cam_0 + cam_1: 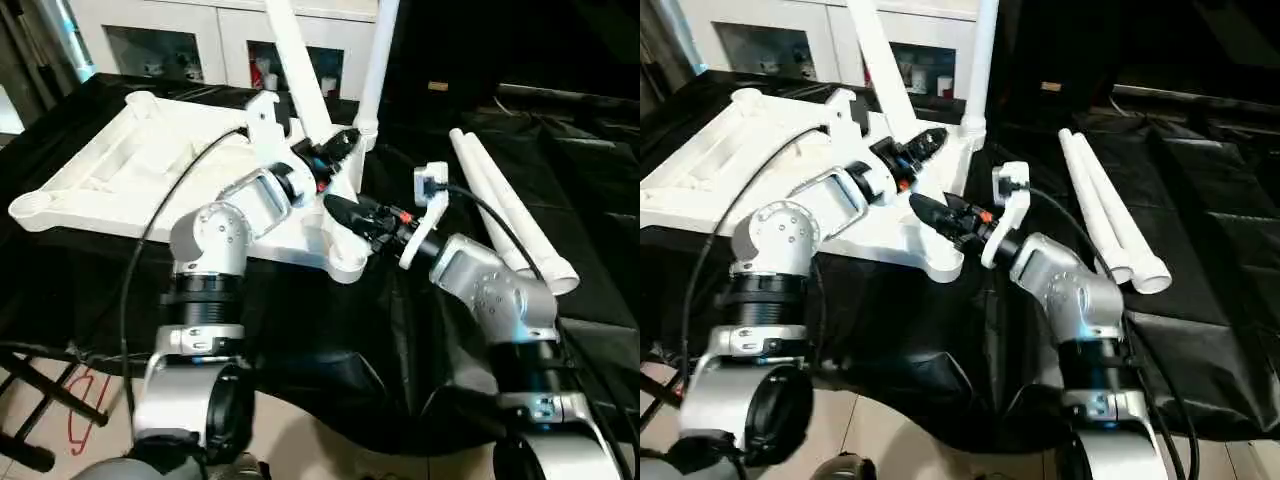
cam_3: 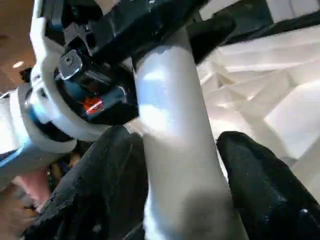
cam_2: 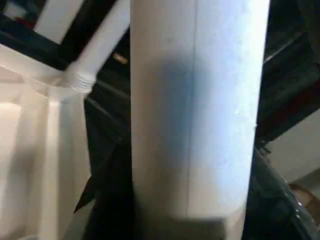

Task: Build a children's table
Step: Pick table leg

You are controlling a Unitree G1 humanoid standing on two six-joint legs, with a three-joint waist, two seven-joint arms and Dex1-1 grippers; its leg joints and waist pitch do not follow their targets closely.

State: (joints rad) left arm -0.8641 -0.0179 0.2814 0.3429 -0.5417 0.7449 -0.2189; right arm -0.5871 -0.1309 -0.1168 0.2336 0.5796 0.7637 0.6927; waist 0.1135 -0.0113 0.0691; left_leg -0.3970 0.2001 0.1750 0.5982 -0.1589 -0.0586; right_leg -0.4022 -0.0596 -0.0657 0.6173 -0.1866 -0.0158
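**A:** White plastic rectangular tabletop is flipped ribbed side up on the black cloth. What's the left gripper doing?

**B:** It's clamped on the tilted white tubular leg, just above the near corner socket.

**A:** And the right gripper?

**B:** Right below the left one, its black fingers sit either side of that same leg, spread and not squeezing. Second leg stands upright just behind. Two spare white legs lie beyond the right arm.

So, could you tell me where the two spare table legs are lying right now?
In the left eye view, the two spare legs lie side by side on the black cloth, on the robot's right, beyond the right arm and apart from the upturned tabletop.
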